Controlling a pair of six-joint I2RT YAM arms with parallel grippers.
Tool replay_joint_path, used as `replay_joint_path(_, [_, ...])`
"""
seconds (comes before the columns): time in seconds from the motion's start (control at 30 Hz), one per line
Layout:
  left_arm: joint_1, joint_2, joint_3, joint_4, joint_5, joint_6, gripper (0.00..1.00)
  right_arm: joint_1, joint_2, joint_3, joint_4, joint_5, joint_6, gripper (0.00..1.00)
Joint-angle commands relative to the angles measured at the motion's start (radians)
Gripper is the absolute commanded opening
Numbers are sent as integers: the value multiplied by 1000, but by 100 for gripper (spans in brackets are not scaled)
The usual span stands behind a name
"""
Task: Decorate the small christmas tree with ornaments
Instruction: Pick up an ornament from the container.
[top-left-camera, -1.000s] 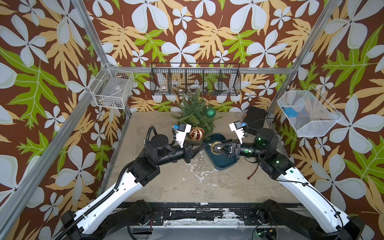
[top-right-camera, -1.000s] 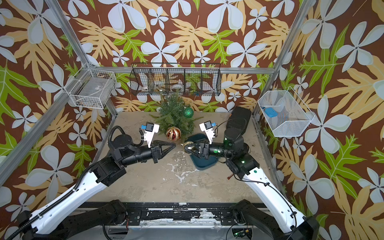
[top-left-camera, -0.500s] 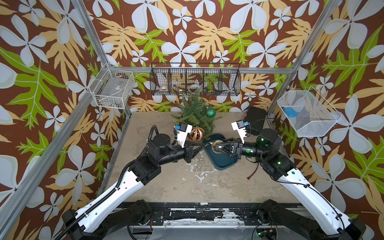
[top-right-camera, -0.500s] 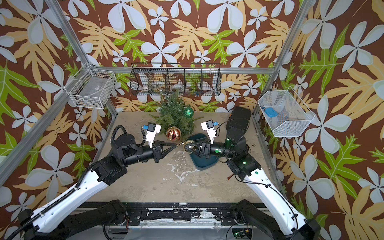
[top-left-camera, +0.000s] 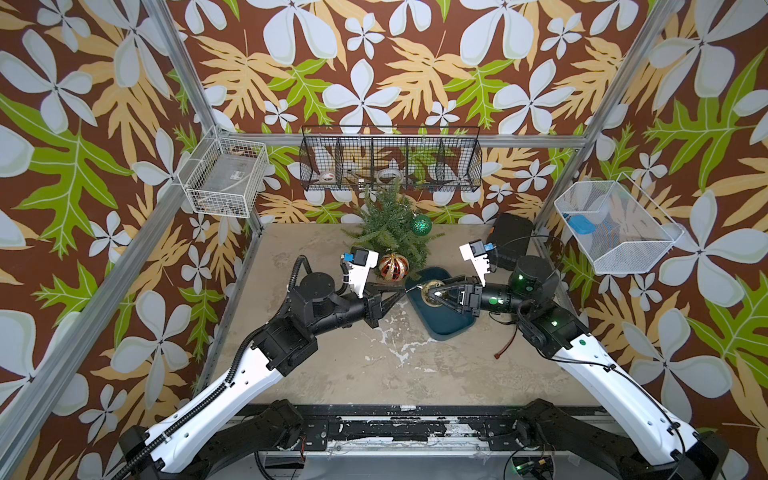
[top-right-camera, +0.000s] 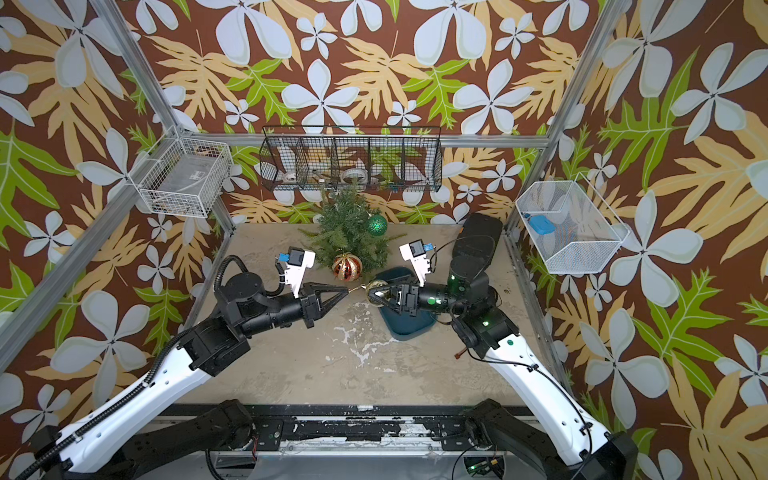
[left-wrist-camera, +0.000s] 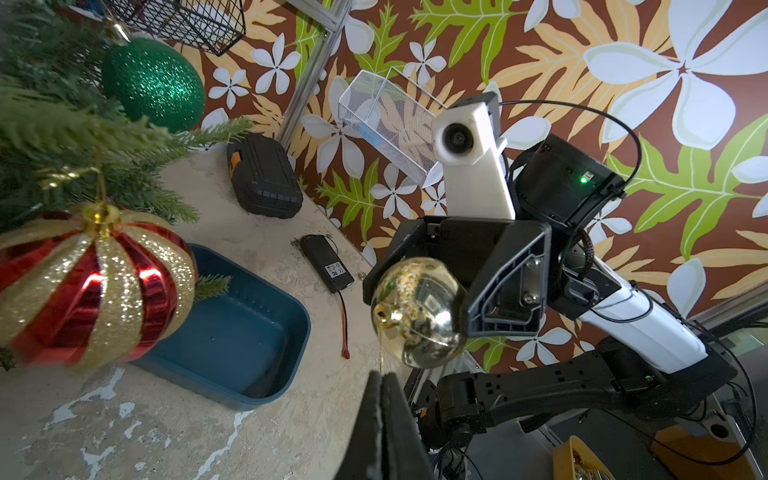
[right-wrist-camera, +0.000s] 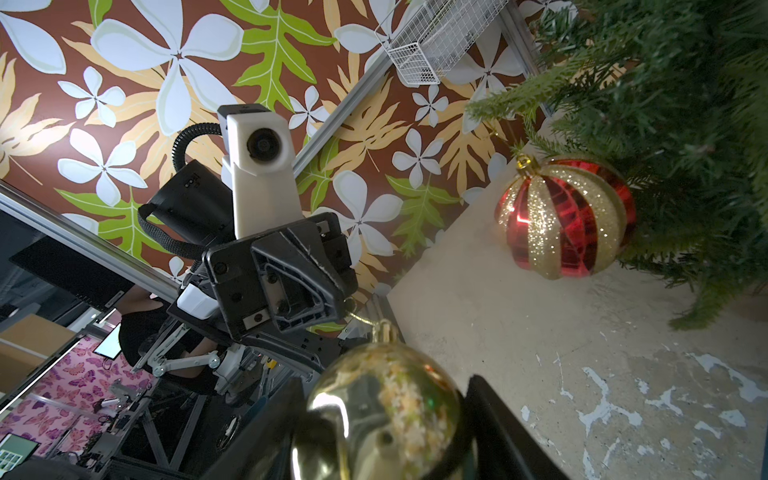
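Observation:
The small christmas tree (top-left-camera: 388, 226) (top-right-camera: 347, 232) stands at the table's back. A green glitter ball (top-left-camera: 421, 224) (left-wrist-camera: 153, 85) hangs on its right side. A red-gold striped ball (top-left-camera: 392, 267) (right-wrist-camera: 565, 218) hangs low at its front. Above the blue tray (top-left-camera: 451, 324), my right gripper (top-left-camera: 434, 291) (right-wrist-camera: 384, 415) holds the shiny gold ball (top-right-camera: 376, 289) (left-wrist-camera: 419, 311). Its cap points toward my left gripper (top-left-camera: 401, 291) (left-wrist-camera: 381, 375), which is shut on the ball's thin gold hanging thread (left-wrist-camera: 381, 353).
A black case (top-left-camera: 509, 239) lies at the back right, with a small black battery pack (left-wrist-camera: 328, 262) and its red wire beside it. A black wire basket (top-left-camera: 390, 160) hangs just above the tree top. White wire baskets (top-left-camera: 224, 176) (top-left-camera: 615, 226) hang on both side walls.
Both arms have only swayed slightly. The gold ball stays between the two grippers and both grips are unchanged.

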Motion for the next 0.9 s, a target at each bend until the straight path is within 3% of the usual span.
replay_joint_path(0.0, [1, -15, -2, 8, -46, 5, 0, 10, 18, 24, 41, 3, 6, 61])
replay_joint_path(0.43, [5, -95, -10, -50, -159, 27, 0, 96, 134, 117, 68, 41, -5, 61])
replay_joint_path(0.87, [126, -129, 36, -141, -193, 47, 0, 154, 295, 310, 44, 93, -32, 60])
